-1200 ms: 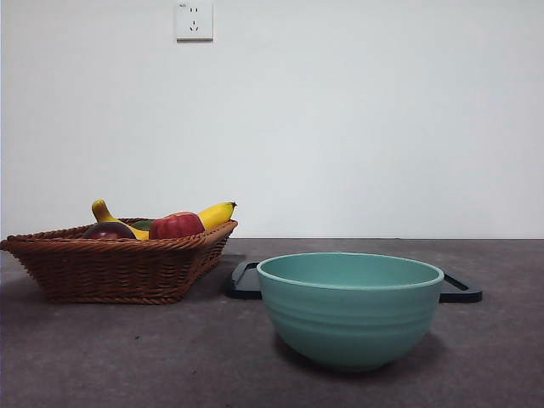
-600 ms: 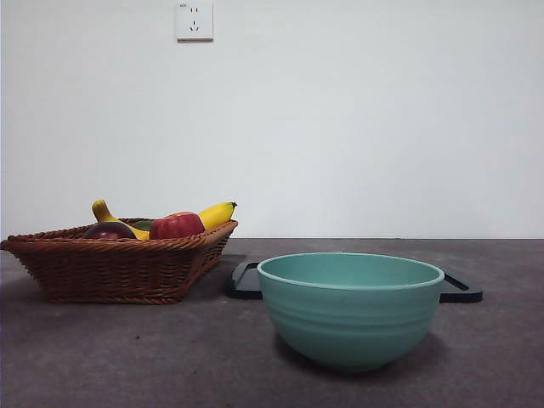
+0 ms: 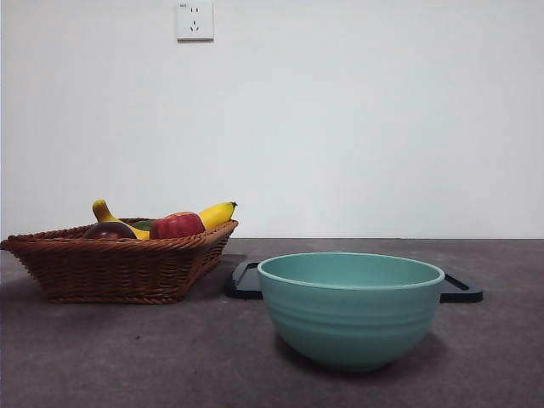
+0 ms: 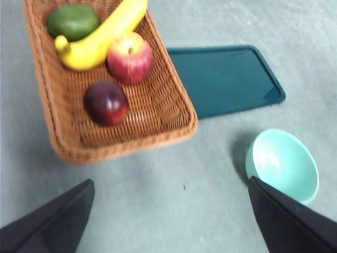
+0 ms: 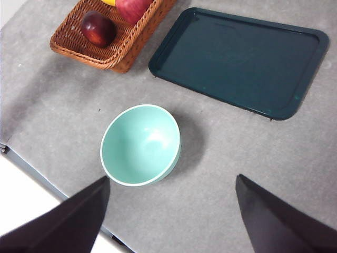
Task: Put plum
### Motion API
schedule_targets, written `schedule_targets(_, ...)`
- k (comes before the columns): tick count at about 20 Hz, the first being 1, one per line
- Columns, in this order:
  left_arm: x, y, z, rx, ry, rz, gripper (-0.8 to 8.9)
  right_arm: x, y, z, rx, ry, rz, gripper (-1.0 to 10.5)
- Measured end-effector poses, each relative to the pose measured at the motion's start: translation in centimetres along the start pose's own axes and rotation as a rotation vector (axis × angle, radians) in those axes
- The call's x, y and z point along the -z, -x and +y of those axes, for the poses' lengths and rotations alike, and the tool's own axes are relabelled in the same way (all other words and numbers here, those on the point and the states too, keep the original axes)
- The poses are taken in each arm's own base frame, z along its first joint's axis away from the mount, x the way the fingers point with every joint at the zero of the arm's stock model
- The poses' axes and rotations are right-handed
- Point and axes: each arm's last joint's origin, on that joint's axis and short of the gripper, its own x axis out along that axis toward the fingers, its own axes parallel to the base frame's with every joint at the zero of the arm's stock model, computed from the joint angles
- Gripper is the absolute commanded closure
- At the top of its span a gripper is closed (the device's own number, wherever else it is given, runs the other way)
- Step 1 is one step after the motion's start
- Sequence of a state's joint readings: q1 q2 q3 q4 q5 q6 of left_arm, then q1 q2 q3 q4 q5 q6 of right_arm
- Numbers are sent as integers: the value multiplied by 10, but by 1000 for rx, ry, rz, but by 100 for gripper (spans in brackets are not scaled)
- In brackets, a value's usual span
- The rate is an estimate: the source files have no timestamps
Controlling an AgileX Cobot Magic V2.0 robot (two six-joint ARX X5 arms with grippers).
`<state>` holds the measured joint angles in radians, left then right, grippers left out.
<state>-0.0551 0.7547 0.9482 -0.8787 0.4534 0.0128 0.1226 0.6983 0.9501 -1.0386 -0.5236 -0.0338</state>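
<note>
Grey bench (image 3: 127, 357), front view level across it. Dark green tray (image 5: 239, 60) lies flat, bare, just beside the wicker basket (image 4: 174, 124). Basket holds four fruits. Teal bowl (image 3: 350, 308) stands apart from both, nearer the bench's front edge, nothing in it.

Inside the basket: yellow banana (image 4: 102, 37), red apple (image 4: 130, 57) touching the banana, green fruit (image 4: 72, 21) at the banana's far side. The plum (image 4: 107, 101) sits alone on the weave toward the basket's near end, just clear of the apple.

Left end effector (image 4: 171, 221): released, jaws spread wide, holding nothing, hanging high above the bench near the basket. Right end effector (image 5: 171, 219): likewise released, wide, touching nothing, high above the bowl.
</note>
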Motion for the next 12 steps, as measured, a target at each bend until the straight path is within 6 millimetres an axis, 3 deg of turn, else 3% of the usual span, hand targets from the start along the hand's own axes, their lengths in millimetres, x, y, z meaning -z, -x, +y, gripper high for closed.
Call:
schedule_targets(6, -42, -34, 2, -24, -31, 75, 384, 0, 0, 0, 0, 0, 0, 564)
schedule_targets(12, -66, -98, 10, -81, -46, 202, 381, 0, 0, 0, 0, 0, -1, 564)
